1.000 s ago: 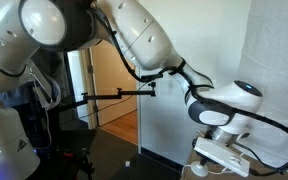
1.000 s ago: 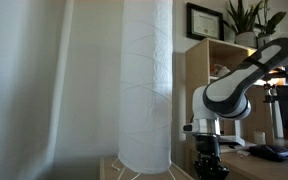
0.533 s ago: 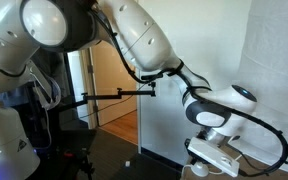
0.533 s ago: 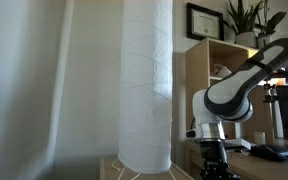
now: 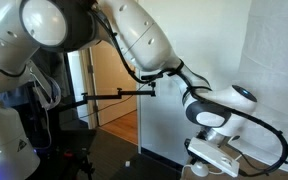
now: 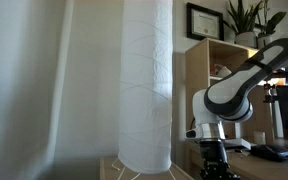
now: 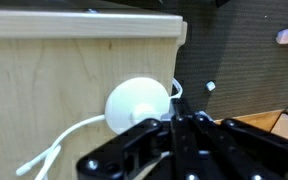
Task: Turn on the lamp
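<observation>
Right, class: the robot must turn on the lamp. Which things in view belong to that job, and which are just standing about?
For the job: lamp, round white switch, white cord, gripper.
Just standing about: framed picture, potted plant, wooden shelf, black device on its thin arm.

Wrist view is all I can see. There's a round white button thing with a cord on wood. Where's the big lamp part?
Observer: The lamp stands tall and off-white right beside the arm in an exterior view.
Operator: Is it shining?
Observer: In both exterior views the shade shows no glow, though the room is bright, so I'm unsure.
Operator: Is my gripper up high?
Observer: No, the gripper hangs low, near the shade's bottom edge.
</observation>
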`<state>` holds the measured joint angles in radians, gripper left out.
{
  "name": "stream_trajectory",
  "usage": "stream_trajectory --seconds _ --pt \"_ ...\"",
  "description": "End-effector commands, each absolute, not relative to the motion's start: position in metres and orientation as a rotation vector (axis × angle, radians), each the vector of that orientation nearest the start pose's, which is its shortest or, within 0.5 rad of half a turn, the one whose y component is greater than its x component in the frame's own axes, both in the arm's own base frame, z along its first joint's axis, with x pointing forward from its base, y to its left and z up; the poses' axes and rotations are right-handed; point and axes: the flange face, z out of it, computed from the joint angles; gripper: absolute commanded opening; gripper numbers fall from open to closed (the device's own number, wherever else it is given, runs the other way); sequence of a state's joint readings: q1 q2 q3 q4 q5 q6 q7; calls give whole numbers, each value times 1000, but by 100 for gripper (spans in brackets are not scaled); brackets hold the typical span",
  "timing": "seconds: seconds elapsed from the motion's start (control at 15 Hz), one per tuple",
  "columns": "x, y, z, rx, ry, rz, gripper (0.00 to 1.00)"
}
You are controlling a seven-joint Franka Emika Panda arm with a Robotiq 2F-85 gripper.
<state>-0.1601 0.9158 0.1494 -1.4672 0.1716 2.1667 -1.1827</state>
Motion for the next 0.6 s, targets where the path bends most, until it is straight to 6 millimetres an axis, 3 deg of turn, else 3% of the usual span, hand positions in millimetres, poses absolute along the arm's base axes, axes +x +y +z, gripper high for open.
stream_trajectory --seconds 0.0,0.53 --pt "689 -12 125 -2415 -1437 5 3" --pt "694 -7 125 -2379 -1553 -64 3"
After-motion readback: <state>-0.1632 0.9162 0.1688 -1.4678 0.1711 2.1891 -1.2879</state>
